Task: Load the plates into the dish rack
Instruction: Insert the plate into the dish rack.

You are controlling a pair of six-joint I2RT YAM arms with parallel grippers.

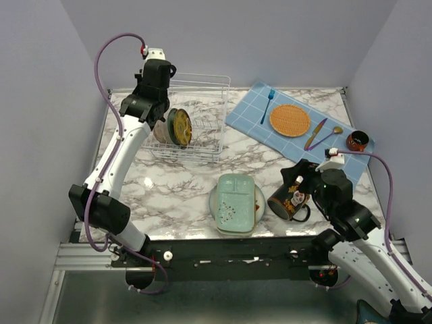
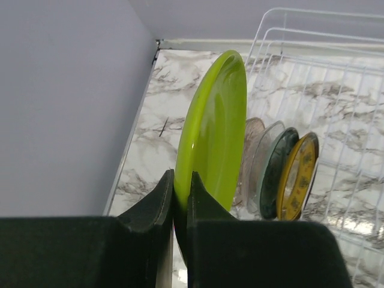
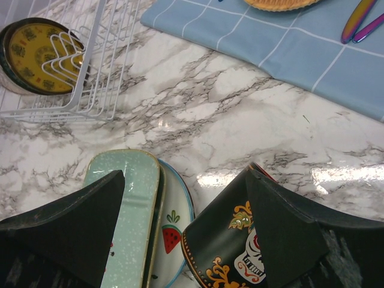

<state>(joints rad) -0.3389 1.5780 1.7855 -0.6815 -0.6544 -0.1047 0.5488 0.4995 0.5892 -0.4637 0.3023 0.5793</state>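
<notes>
Rack, white wire: four round plates upright; lime-green plate at rack, clamped by left end effector. Counter before rack: mint-green square plate atop watermelon plate, unloaded; right end effector wide open.

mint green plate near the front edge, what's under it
A white watermelon-slice plate, only its right edge showing past the mint-green plate. The rest of it, and anything lower, is covered.

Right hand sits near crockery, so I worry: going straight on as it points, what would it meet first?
Probably the marble table just beyond the watermelon plate, in the gap between that plate and the black mug; depth is unclear.
</notes>
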